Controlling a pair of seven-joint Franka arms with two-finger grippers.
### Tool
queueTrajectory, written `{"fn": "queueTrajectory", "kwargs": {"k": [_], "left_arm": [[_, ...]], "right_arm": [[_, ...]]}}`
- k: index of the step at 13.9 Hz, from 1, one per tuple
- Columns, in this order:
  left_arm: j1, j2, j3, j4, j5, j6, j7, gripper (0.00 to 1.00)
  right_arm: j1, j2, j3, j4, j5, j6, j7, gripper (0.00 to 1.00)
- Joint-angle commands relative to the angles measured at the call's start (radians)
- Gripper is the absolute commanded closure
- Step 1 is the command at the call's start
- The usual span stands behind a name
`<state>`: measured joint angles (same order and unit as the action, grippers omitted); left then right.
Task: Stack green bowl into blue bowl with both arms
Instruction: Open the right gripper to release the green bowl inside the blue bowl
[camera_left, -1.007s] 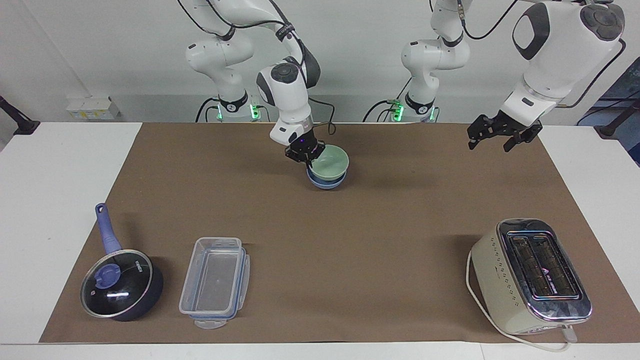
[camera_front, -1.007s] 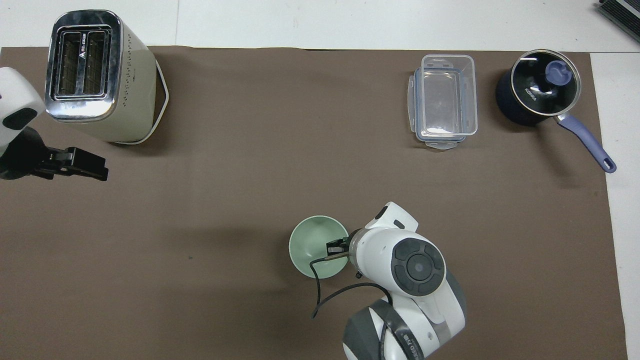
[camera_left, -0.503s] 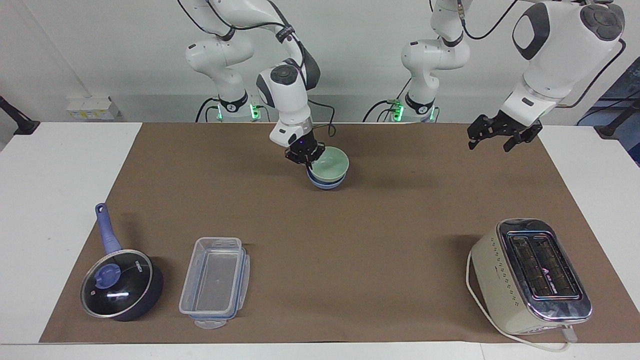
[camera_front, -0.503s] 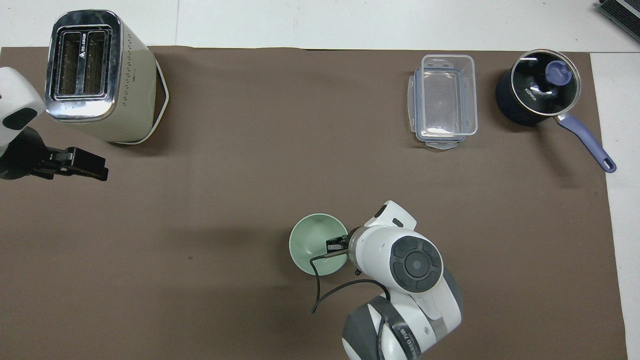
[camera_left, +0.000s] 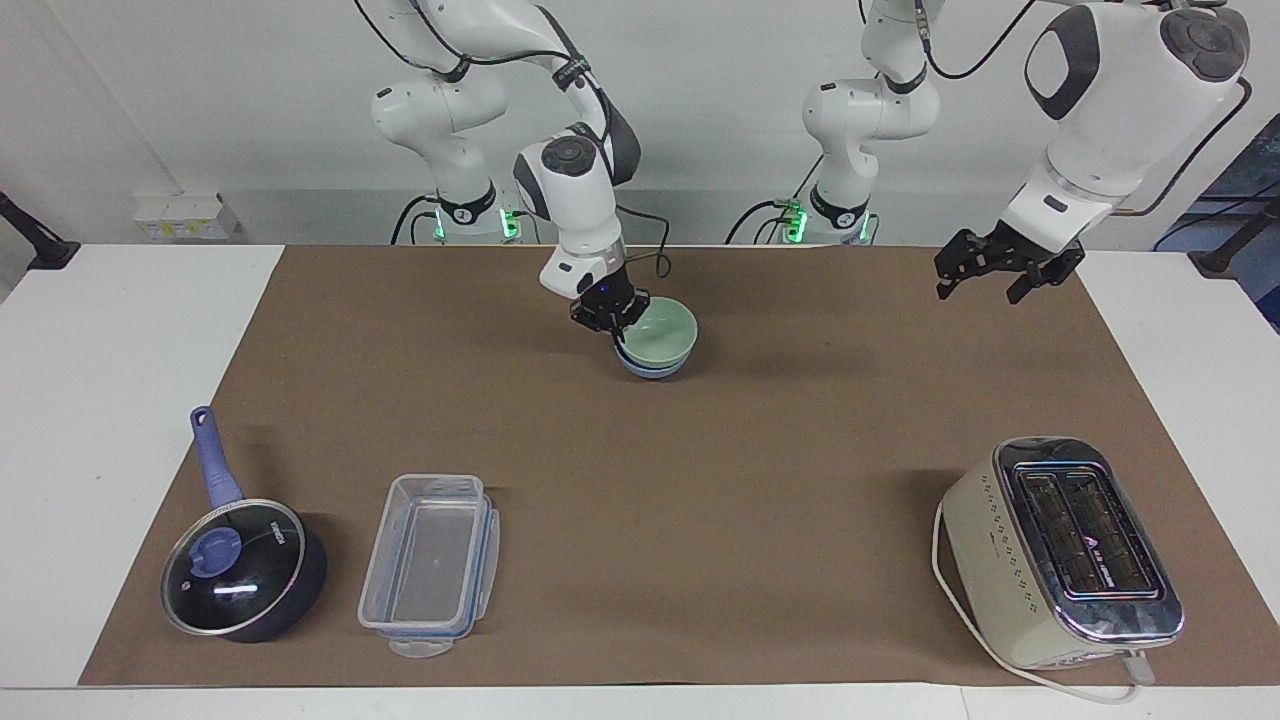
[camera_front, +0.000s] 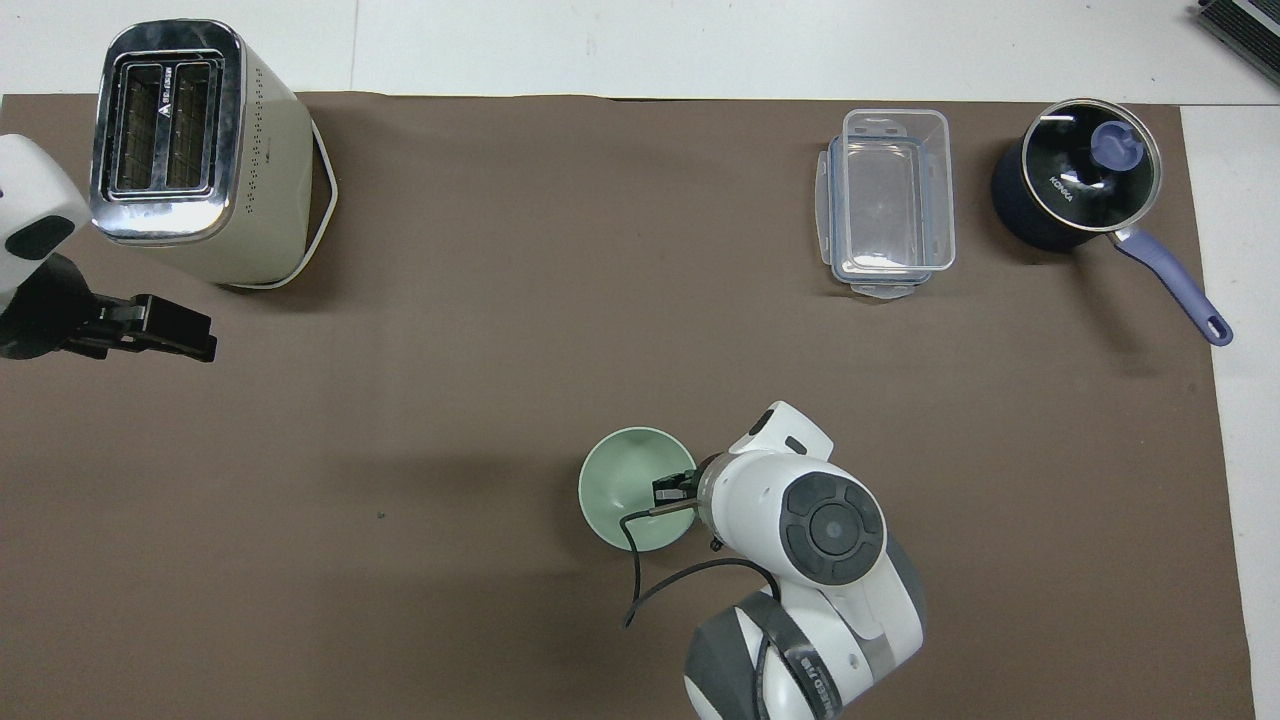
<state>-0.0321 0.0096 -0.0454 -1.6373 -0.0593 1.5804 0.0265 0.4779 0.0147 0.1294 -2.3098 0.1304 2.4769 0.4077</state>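
The pale green bowl (camera_left: 662, 329) sits nested in the light blue bowl (camera_left: 648, 371) on the brown mat, near the robots at mid-table. My right gripper (camera_left: 614, 316) is shut on the green bowl's rim on the side toward the right arm's end. In the overhead view the green bowl (camera_front: 627, 488) hides the blue bowl, and the right gripper (camera_front: 674, 492) is at its rim. My left gripper (camera_left: 980, 291) hangs open and empty in the air over the mat at the left arm's end; it also shows in the overhead view (camera_front: 190, 336). The left arm waits.
A cream toaster (camera_left: 1060, 552) stands far from the robots at the left arm's end. A clear plastic container (camera_left: 430, 565) and a dark blue lidded saucepan (camera_left: 240, 570) stand far from the robots at the right arm's end.
My right gripper has lowered the green bowl very slightly; it was already in the blue bowl. The left arm has not moved.
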Motion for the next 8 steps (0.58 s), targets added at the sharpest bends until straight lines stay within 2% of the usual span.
{"fn": "queueTrajectory", "kwargs": {"k": [1, 5, 6, 7, 8], "left_arm": [[0.004, 0.006, -0.007, 0.017, 0.019, -0.020, -0.016, 0.00], [0.004, 0.006, -0.007, 0.017, 0.019, -0.020, -0.016, 0.00], [0.004, 0.006, -0.007, 0.019, 0.019, -0.020, -0.016, 0.00], [0.004, 0.006, -0.007, 0.019, 0.019, -0.020, -0.016, 0.00], [0.004, 0.006, -0.007, 0.019, 0.019, -0.020, -0.016, 0.00]], "right_arm": [[-0.005, 0.008, -0.001, -0.019, -0.017, 0.045, 0.000, 1.00], [-0.007, 0.008, -0.001, -0.025, -0.043, 0.050, 0.000, 1.00], [-0.007, 0.010, -0.001, -0.023, -0.043, 0.050, 0.008, 0.94], [-0.009, 0.010, -0.001, -0.023, -0.043, 0.047, 0.011, 0.79], [-0.009, 0.008, -0.001, -0.020, -0.043, 0.040, 0.014, 0.39]]}}
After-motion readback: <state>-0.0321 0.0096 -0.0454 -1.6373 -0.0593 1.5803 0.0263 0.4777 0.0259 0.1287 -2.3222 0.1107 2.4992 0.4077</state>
